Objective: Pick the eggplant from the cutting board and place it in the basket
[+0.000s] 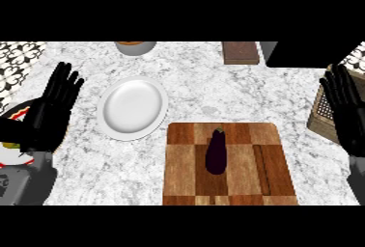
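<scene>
A dark purple eggplant (217,151) lies lengthwise in the middle of the wooden cutting board (278,159), stem end pointing away from me. The woven basket (323,116) shows only partly at the right edge, mostly hidden behind my right hand (347,111). That hand is open with fingers straight up, well to the right of the board. At the left edge my left hand (53,103) rests open, fingers up, far from the eggplant. Nothing is held by either hand.
A white plate (132,108) sits left of the board. At the counter's back are an orange-filled bowl (134,47), a brown block (240,52) and a black surface (314,54). A patterned plate (16,116) peeks out behind my left hand.
</scene>
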Available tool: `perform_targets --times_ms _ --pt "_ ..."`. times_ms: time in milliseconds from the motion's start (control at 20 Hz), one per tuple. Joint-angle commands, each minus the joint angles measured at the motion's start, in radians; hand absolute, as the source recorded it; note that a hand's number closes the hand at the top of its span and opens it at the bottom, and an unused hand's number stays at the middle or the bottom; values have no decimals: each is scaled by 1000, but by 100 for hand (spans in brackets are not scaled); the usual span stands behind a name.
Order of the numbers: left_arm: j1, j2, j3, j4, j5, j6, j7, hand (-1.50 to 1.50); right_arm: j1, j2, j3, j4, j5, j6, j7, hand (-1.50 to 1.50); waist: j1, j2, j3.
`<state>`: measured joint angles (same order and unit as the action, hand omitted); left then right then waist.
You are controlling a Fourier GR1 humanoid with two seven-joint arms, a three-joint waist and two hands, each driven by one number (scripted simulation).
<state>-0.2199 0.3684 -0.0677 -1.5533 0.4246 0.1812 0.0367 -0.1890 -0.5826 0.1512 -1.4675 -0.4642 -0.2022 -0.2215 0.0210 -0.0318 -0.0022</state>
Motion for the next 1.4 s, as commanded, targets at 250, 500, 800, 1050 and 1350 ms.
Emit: perform_targets --times_ms 250,500,800,1050,1350 --pt "6 128 -31 112 -122 -26 90 0 -341 126 16 182 -128 230 26 150 71 62 7" --pt "1 95 -67 143 -98 -57 132 0 -362 169 437 87 386 166 -84 -150 55 45 0" --pt "4 98 -15 237 -106 -69 101 0 -502 456 516 147 536 -72 222 -150 -12 30 0" --pt "-11 96 -29 193 -134 -39 128 0 -730 462 492 225 527 57 615 -150 -8 24 0" --pt "7 102 -8 226 -115 -63 110 0 -953 234 533 301 640 295 892 -150 -17 18 -4"
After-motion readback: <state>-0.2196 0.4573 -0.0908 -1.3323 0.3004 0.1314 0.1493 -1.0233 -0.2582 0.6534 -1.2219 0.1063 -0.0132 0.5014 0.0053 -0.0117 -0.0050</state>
